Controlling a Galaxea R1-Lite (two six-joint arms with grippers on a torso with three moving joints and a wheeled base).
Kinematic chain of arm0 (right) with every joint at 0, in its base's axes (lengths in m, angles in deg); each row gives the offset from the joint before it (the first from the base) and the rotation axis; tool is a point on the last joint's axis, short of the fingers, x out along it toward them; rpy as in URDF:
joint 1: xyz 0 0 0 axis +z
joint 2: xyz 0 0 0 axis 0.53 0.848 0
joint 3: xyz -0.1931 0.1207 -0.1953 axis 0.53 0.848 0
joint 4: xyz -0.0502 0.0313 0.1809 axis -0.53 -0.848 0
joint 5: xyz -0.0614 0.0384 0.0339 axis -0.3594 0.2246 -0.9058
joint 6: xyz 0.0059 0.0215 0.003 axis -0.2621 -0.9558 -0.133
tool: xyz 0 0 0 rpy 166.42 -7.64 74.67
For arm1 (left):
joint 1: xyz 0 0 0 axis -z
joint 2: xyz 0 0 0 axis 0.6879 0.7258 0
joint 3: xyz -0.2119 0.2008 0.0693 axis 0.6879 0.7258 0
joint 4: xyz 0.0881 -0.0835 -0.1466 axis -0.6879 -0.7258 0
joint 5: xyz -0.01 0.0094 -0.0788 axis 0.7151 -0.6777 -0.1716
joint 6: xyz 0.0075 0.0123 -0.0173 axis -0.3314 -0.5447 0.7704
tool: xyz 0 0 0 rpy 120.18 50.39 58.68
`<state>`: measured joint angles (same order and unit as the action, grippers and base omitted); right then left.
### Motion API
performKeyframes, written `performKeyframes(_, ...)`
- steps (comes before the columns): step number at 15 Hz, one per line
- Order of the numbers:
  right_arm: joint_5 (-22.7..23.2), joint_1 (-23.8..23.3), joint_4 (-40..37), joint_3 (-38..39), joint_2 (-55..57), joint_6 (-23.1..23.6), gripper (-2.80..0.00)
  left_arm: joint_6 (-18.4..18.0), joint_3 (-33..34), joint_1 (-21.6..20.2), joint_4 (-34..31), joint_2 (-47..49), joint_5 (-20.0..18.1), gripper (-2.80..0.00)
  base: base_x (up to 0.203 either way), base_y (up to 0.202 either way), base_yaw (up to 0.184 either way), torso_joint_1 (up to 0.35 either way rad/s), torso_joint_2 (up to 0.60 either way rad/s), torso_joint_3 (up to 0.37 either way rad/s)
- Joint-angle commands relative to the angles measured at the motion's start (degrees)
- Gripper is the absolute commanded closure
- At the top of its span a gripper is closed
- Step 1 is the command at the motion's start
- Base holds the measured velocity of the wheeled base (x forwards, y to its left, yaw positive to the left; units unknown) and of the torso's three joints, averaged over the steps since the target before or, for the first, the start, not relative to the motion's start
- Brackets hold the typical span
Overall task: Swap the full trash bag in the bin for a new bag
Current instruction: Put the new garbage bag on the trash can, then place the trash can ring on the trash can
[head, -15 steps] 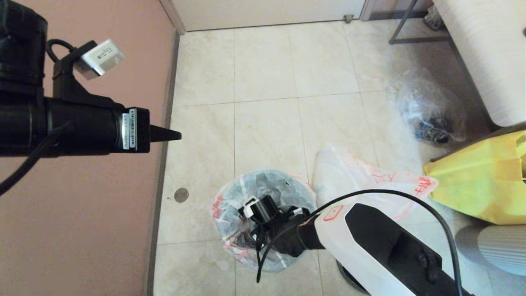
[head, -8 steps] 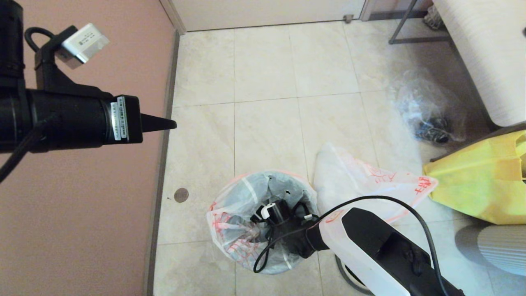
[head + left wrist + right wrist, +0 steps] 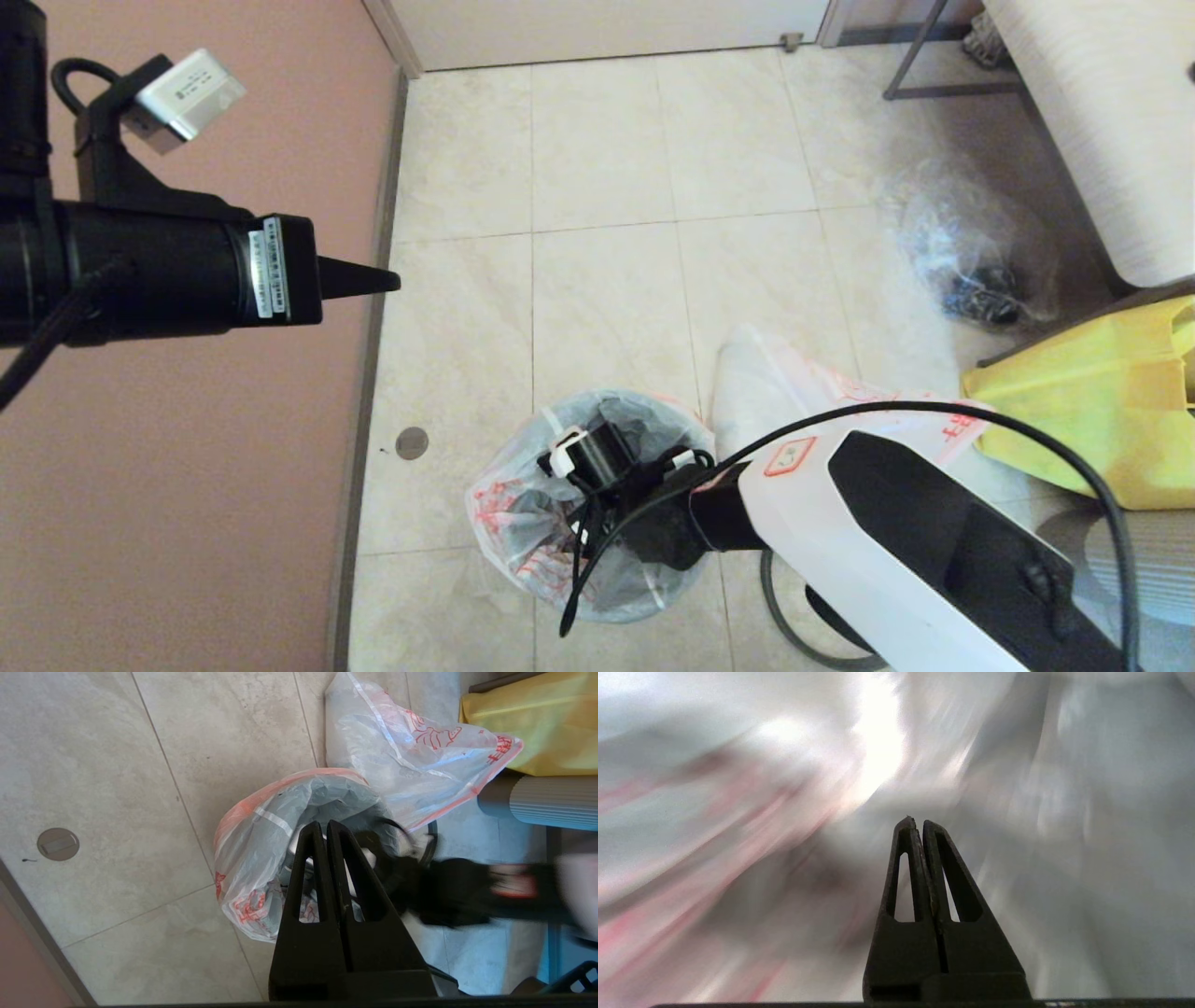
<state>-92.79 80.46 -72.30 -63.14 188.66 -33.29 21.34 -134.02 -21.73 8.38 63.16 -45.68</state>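
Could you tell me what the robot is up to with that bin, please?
The right claw, shut, is down inside the white red-printed plastic bag lining the bin. A similar bag lies on the tiled floor beside it. The left claw, shut, hangs over the floor near the pink wall.

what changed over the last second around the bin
The right gripper, shut, kept working inside the bag lining the bin, and the bag's left side was pushed out. The left gripper, shut, drifted slightly up and toward the wall. The loose bag and yellow bag stayed put.
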Motion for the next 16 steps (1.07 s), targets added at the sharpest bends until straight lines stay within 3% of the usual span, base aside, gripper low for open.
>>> performKeyframes(1, 0.05, 2.05, -13.36, 2.38, -8.78, -7.97, 0.0, -0.07, -0.1, 0.43, -0.16, 0.21, -0.09, 0.0, 0.0, 0.0, 0.0, 0.0, 0.0, 0.0)
performKeyframes(2, 0.9, 2.79, -22.59, 3.04, -11.37, -12.36, 0.0, 0.0, -0.04, 1.27, -0.22, 0.29, 0.02, 0.0, 0.0, 0.0, 0.0, 0.0, 0.0, 0.0)
performKeyframes(4, 7.21, 3.46, -35.21, 3.91, -19.1, -20.82, 0.0, 0.0, 0.29, 2.37, -0.43, 0.06, 0.17, 0.0, 0.0, 0.0, 0.0, 0.0, 0.0, 0.0)
performKeyframes(6, 11.35, 2.29, -40.65, 8.13, -28.1, -24.95, 0.0, -0.08, 0.45, 2.78, -0.43, -0.03, 0.96, 0.0, 0.0, 0.0, 0.0, 0.0, 0.0, 0.0)
performKeyframes(9, 13.96, -4.07, -41.53, 25.11, -41.75, -27.12, 0.0, 0.01, 0.52, 2.96, -0.34, 0.3, 1.49, 0.0, 0.0, 0.0, 0.0, 0.0, 0.0, 0.0)
performKeyframes(12, 15.15, -19.02, -39.15, 43.5, -49.72, -24.23, 0.0, 0.01, 0.52, 3.2, -0.22, 1.65, 1.49, 0.0, 0.0, 0.0, 0.0, 0.0, 0.0, 0.0)
performKeyframes(14, 15.38, -30.48, -33.87, 51.31, -50.95, -17.78, 0.0, 0.05, 0.52, 4.38, -0.18, 2.53, 2.25, 0.0, 0.0, 0.0, 0.0, 0.0, 0.0, 0.0)
performKeyframes(16, 15.34, -39.03, -26.66, 54.76, -46.9, -11.66, 0.0, 0.09, 0.78, 5.46, -0.08, 3.39, 4.39, 0.0, 0.0, 0.0, 0.0, 0.0, 0.0, 0.0)
